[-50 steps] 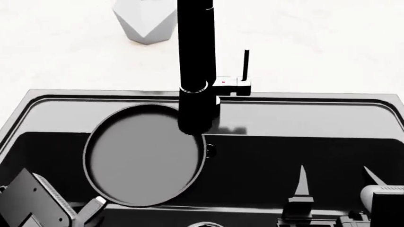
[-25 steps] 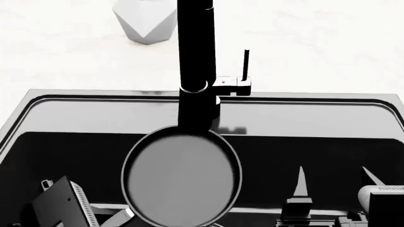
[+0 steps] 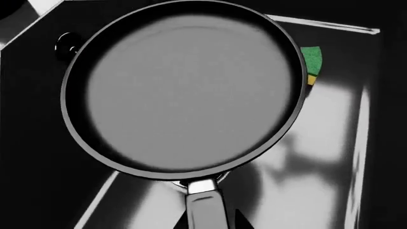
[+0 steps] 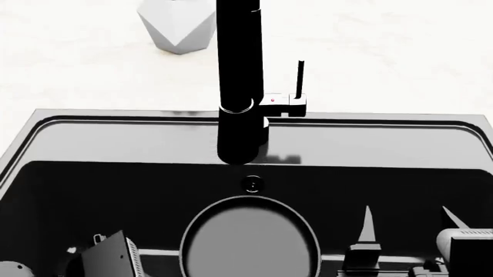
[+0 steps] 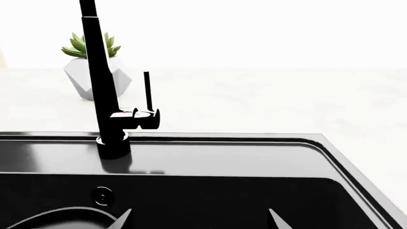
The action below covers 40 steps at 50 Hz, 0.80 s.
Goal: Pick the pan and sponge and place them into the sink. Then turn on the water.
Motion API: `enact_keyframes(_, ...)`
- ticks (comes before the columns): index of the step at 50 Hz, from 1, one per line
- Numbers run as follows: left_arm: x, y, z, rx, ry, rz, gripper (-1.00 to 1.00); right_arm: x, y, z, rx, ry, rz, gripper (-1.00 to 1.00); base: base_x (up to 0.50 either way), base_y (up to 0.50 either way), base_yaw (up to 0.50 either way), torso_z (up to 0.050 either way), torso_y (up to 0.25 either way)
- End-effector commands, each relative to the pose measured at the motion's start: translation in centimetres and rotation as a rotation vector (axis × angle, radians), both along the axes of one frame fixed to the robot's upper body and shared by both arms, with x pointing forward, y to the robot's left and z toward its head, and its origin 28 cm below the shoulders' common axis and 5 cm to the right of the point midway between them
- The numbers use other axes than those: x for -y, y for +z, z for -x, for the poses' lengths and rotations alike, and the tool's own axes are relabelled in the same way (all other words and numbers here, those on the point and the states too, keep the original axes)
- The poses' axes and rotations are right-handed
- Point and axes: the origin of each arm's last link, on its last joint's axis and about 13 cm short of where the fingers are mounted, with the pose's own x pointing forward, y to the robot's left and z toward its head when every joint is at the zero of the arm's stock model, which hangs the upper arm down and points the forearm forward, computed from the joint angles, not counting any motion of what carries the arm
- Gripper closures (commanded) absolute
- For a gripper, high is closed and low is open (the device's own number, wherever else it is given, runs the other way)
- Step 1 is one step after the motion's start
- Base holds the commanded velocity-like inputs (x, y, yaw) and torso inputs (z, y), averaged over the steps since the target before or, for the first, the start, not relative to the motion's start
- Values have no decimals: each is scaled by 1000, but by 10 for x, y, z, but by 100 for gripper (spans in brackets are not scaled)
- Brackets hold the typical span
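Two arms reach into the sink (image 4: 46,138), a glossy black basin sunk in the pale table (image 4: 385,52). At its near middle the pan (image 4: 250,239) is up in the air, well above the sink floor, its grey bottom facing up and its near rim cut off by the head view's lower edge. From the left wrist camera the pan (image 3: 184,90) fills most of the frame, with its short handle running toward the camera; dark tips either side of the handle's near end suggest the left end effector (image 4: 108,259) is gripping it, though the view is too cropped for me to be sure. Past the pan's far rim in that same camera, a green and yellow sliver of the sponge (image 3: 312,62) shows, mostly hidden by the pan and lying on the sink floor.

Just beyond the pan in the head view is the small round overflow hole (image 4: 253,184) in the back wall. Above it stands the thick black faucet (image 4: 239,75), with its thin lever (image 4: 299,78) upright beside it.

On the right, the right end effector (image 4: 408,222) hangs over the basin with its two pointed fingers spread apart and holding nothing. A faceted white planter (image 5: 95,76) with a green plant stands on the table behind the faucet.
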Motion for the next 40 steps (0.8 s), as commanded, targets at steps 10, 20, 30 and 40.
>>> enact_keyframes(10, 13, -30, -18, -56, -46, -14, 100, 1, -1, 1, -4, -2, -3, -100, 0, 0, 0, 0, 2)
enact_keyframes(20, 21, -46, -24, -91, -69, -30, 100, 1, -4, 2, -9, -5, -5, -100, 0, 0, 0, 0, 1)
enact_keyframes(30, 23, -62, -25, -126, -76, -37, 100, 1, -7, 3, -15, -9, -9, -100, 0, 0, 0, 1, 1)
enact_keyframes(40, 22, -73, -28, -145, -73, -47, 100, 2, -8, 4, -18, -10, -10, -100, 0, 0, 0, 0, 1)
